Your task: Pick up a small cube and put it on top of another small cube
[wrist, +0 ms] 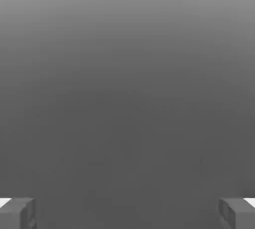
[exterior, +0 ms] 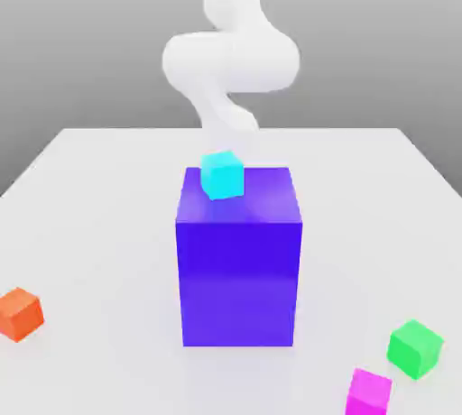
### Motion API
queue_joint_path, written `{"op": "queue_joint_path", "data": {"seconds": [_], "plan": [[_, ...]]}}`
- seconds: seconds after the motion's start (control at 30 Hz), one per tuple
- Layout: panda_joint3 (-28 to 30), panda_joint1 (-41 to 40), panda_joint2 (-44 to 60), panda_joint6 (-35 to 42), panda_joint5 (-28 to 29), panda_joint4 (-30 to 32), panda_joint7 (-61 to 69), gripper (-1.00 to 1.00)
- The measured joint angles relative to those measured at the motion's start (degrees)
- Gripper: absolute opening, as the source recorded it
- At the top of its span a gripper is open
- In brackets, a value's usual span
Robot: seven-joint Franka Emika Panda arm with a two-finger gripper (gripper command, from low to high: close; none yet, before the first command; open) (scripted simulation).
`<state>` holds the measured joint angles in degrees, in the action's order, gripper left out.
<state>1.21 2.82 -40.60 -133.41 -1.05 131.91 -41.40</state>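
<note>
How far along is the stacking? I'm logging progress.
Nothing looks done yet. The small magenta-pink cube sits on the white table beside the small green cube, unstacked. The hand is open and holds nothing. A cyan cube rests on the big blue-violet block. Picking and placing remain.

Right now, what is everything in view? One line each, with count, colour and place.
table: 1, white, under everything
block: 1, blue-violet, table centre
cyan cube: 1, on the block's top, just left of its centre in the exterior view
orange cube: 1, on the table, at the exterior view's left edge
green cube: 1, on the table, exterior view's right front
pink cube: 1, magenta-pink, just in front of the green cube
arm: 1, white, behind the block
gripper: 1, grey fingers wide apart, holding nothing
</note>
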Motion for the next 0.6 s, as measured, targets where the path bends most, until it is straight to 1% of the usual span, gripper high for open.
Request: {"op": "queue_joint_path", "data": {"seconds": [0.33,0.6], "plan": [[3.2,9.7,21.2,-6.5,-4.9,0.5,18.4,0.0],[2.2,14.5,37.8,-11.7,-7.3,0.9,31.8,0.0]]}}
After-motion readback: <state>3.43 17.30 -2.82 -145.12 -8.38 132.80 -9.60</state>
